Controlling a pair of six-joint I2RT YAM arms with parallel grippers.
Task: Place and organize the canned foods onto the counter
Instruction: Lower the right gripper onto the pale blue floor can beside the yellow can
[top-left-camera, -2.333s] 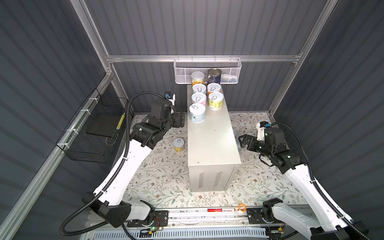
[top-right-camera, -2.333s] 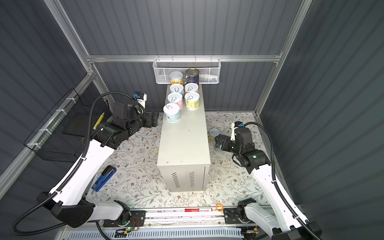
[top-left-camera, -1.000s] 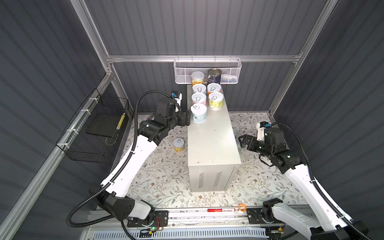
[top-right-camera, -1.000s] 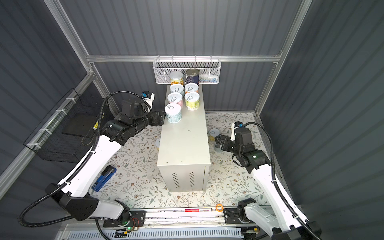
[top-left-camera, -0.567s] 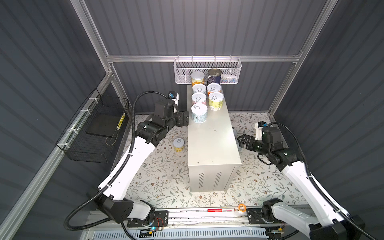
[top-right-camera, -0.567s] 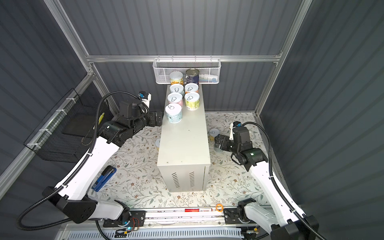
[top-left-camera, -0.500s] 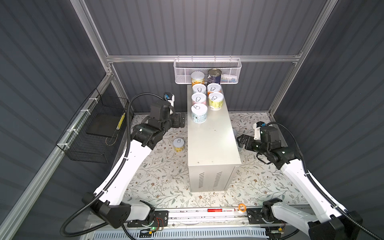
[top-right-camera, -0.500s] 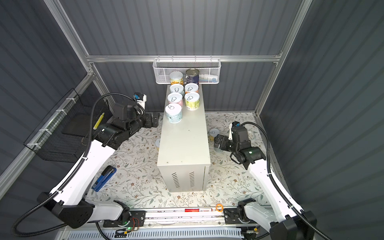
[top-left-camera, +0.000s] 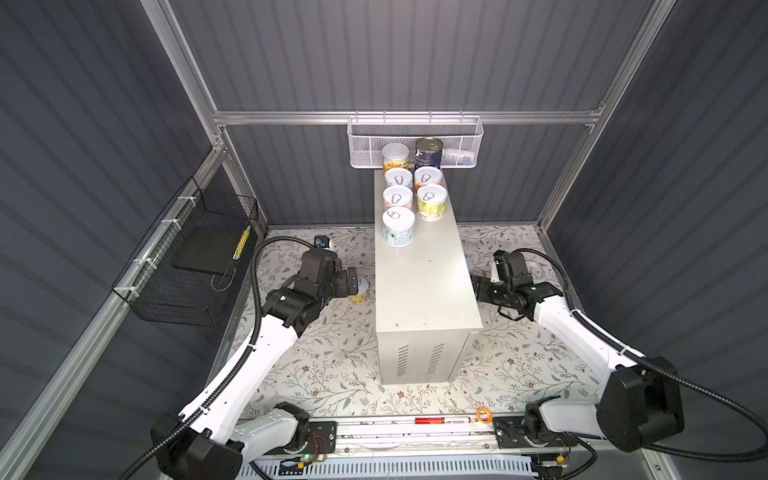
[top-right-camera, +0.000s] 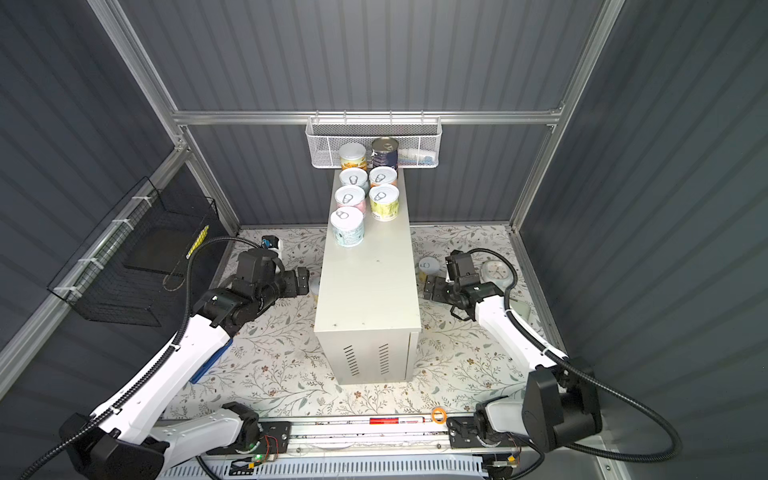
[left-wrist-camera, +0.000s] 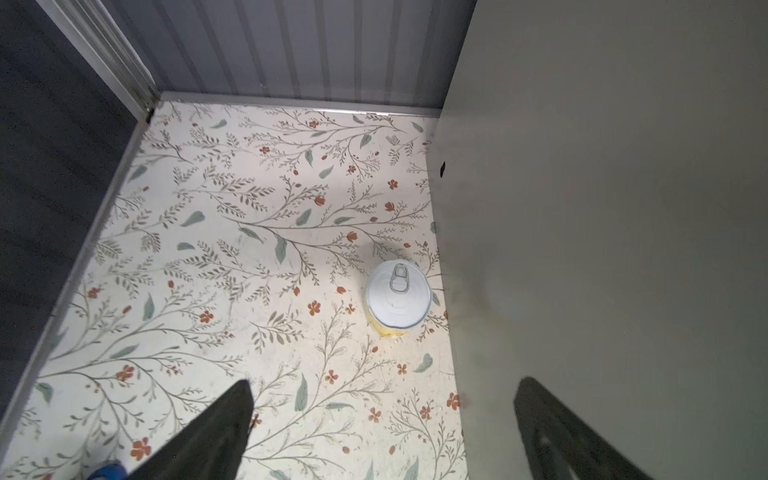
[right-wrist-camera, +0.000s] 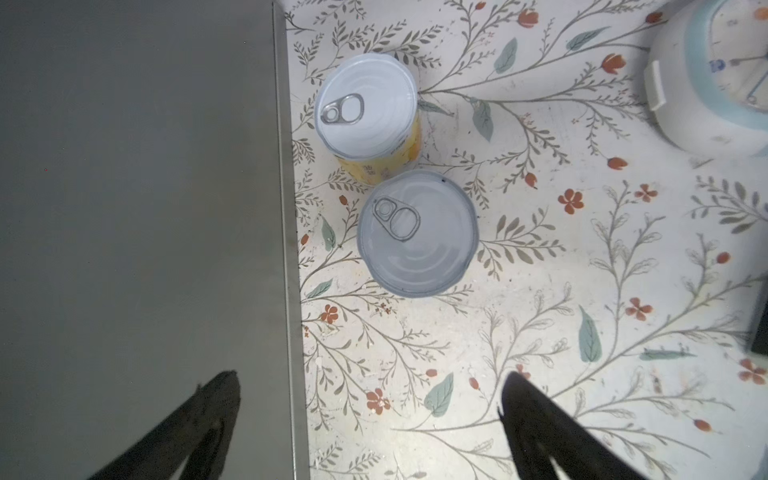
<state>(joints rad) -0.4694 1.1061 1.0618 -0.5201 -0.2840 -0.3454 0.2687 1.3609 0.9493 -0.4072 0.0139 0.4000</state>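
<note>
The counter (top-left-camera: 424, 282) is a tall white box in mid-floor. Several cans stand in two rows at its far end, the nearest a pale teal can (top-left-camera: 398, 227), the farthest a dark navy can (top-left-camera: 428, 153). My left gripper (top-left-camera: 353, 282) is open and empty, low beside the counter's left wall, just short of a yellow-label can (left-wrist-camera: 398, 297) on the floor. My right gripper (right-wrist-camera: 371, 376) is open and empty at the counter's right wall. Ahead of it stand a yellow can (right-wrist-camera: 365, 108) and a second white-lidded can (right-wrist-camera: 417, 232), close together.
A white mesh basket (top-left-camera: 415, 141) hangs on the back wall above the counter's far end. A black wire basket (top-left-camera: 187, 266) hangs on the left wall. A pale clock (top-right-camera: 494, 274) lies right of the right gripper. A blue object (top-right-camera: 208, 361) lies under the left arm.
My left gripper drew back from the teal can on the counter and came down beside the floor can. My right gripper edged closer to the counter's wall.
</note>
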